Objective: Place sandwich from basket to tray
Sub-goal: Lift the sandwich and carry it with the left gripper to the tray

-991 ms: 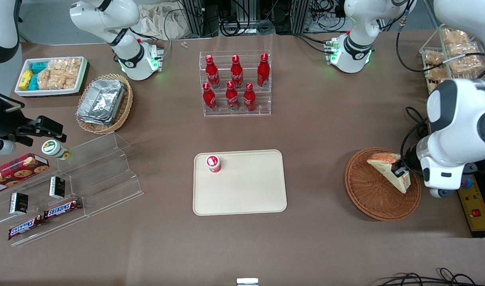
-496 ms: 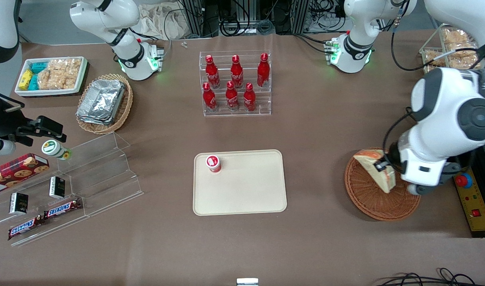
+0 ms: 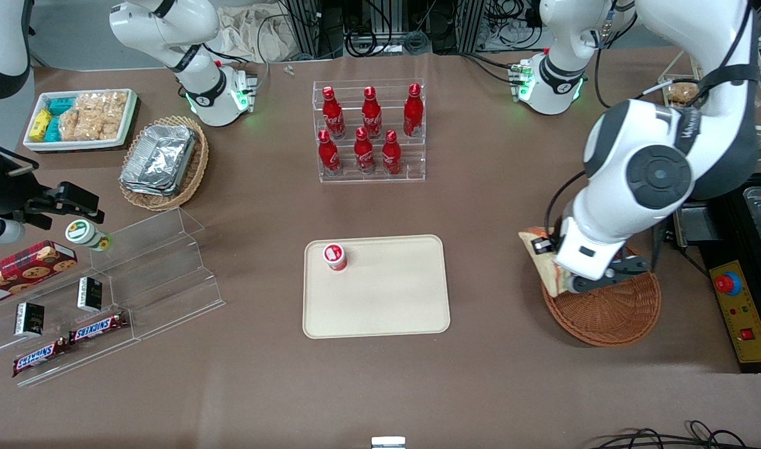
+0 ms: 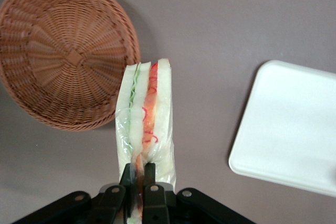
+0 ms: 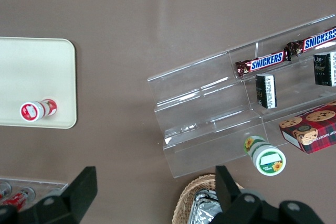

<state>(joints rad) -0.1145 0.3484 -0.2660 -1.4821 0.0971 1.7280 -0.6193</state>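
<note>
My left gripper point(image 4: 139, 174) is shut on the sandwich point(image 4: 147, 114), a wrapped wedge of white bread with orange-red and green filling, gripped at one end. In the front view the sandwich point(image 3: 544, 274) hangs in the air above the rim of the reddish-brown round basket point(image 3: 611, 312), on the side toward the tray, with the gripper point(image 3: 542, 246) mostly hidden under the arm. The basket point(image 4: 63, 51) holds nothing. The cream tray point(image 3: 387, 305) lies on the table toward the parked arm's end from the basket; two corners of the tray point(image 4: 289, 129) show in the left wrist view.
A small red-capped bottle point(image 3: 334, 256) stands on the tray's corner. A clear rack of red bottles point(image 3: 369, 132) stands farther from the front camera than the tray. A yellow box with a red button point(image 3: 739, 305) lies beside the basket. A clear stepped shelf point(image 3: 137, 280) lies toward the parked arm's end.
The gripper has carried the sandwich up out of the basket and sideways toward the tray, from above the basket's middle to above its rim. The arm swung along with it.
</note>
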